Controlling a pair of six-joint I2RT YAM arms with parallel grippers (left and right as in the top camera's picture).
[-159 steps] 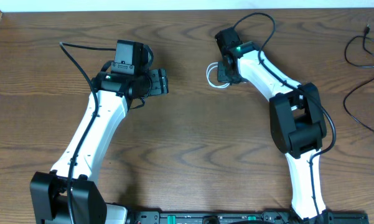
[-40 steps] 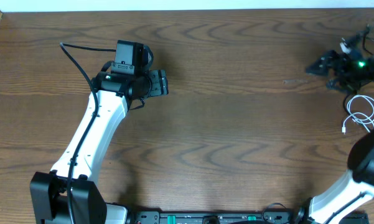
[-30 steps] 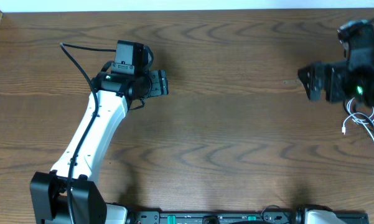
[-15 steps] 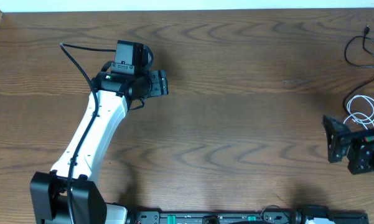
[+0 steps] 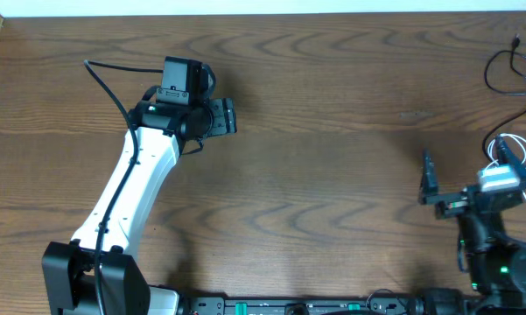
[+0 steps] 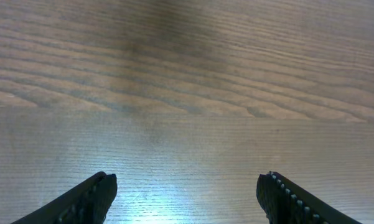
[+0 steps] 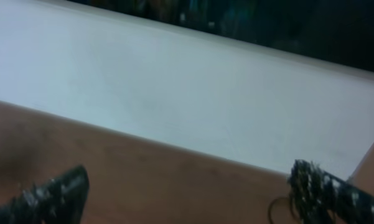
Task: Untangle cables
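Observation:
The black cable (image 5: 490, 70) curls on the wood at the far right, near the back edge. The white cable (image 5: 513, 143) lies coiled a little nearer, partly hidden by my right gripper (image 5: 466, 166). That gripper is raised at the right, open, holding nothing, with one finger over the white coil. Its wrist view is blurred and shows mostly the white wall, with a dark loop of cable (image 7: 279, 209) beside the right finger (image 7: 327, 186). My left gripper (image 5: 232, 115) hovers open over bare wood at the left. Its two fingertips (image 6: 96, 193) stand far apart with nothing between them.
The wooden table (image 5: 333, 175) ends at a white wall (image 7: 174, 81) along the back. The left arm's own thick black wire (image 5: 105, 79) arcs beside its wrist. The arm bases stand at the near edge.
My right arm has swung from the middle of the table to the right and let go of the white cable, which stays on the table. The left arm has not moved.

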